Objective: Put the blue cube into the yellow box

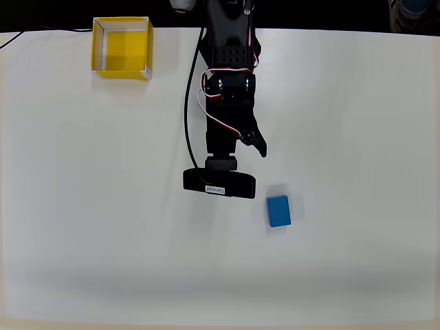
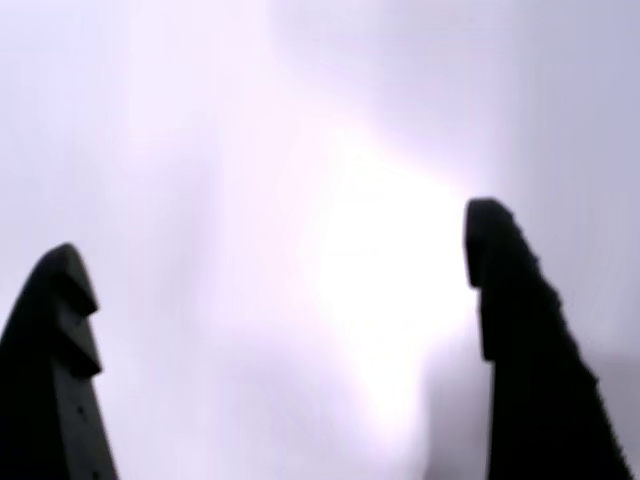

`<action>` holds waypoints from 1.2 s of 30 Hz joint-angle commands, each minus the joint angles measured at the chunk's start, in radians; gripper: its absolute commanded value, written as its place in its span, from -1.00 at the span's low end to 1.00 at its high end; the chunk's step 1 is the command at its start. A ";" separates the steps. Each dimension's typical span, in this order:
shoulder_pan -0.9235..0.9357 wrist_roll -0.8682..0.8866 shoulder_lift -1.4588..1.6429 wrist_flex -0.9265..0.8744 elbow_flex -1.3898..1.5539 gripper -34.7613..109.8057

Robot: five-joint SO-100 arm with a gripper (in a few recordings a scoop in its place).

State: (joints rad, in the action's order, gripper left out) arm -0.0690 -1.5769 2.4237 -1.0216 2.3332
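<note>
- Overhead view: black arm [image 1: 227, 75] reaches down from top edge over white table [image 1: 82, 206], w/ red/white wires along it and a black cable looping down its left side.
- Black camera bar [image 1: 219, 183] sits across the arm's lower end, small white label on it.
- One black finger [image 1: 256, 142] juts out to the right of the arm, just above the bar; rest of the pincer is hidden under the arm here.
- Wrist view: pincer [image 2: 280, 300] spread wide, two dark fingertips at left and right edges w/ a broad gap, nothing between them (background is a washed-out pale blur, prob. bare table).
- Blue cube [image 1: 278, 210] lies flat on table, below and right of the camera bar, near it but apart; not touched by anything.
- Yellow box [image 1: 122, 48] at top left of overhead view, close to table's far edge, open top, white-edged walls, yellow floor visible, well apart from cube and left of the arm.
</note>
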 commanded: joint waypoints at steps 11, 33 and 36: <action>-0.031 0.071 -0.561 0.178 -0.611 0.15; -0.150 0.167 -0.983 0.291 -0.770 0.15; -0.164 0.181 -1.003 0.298 -0.769 0.15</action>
State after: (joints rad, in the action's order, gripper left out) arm -0.2086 -1.4005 1.3775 -0.7440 1.6720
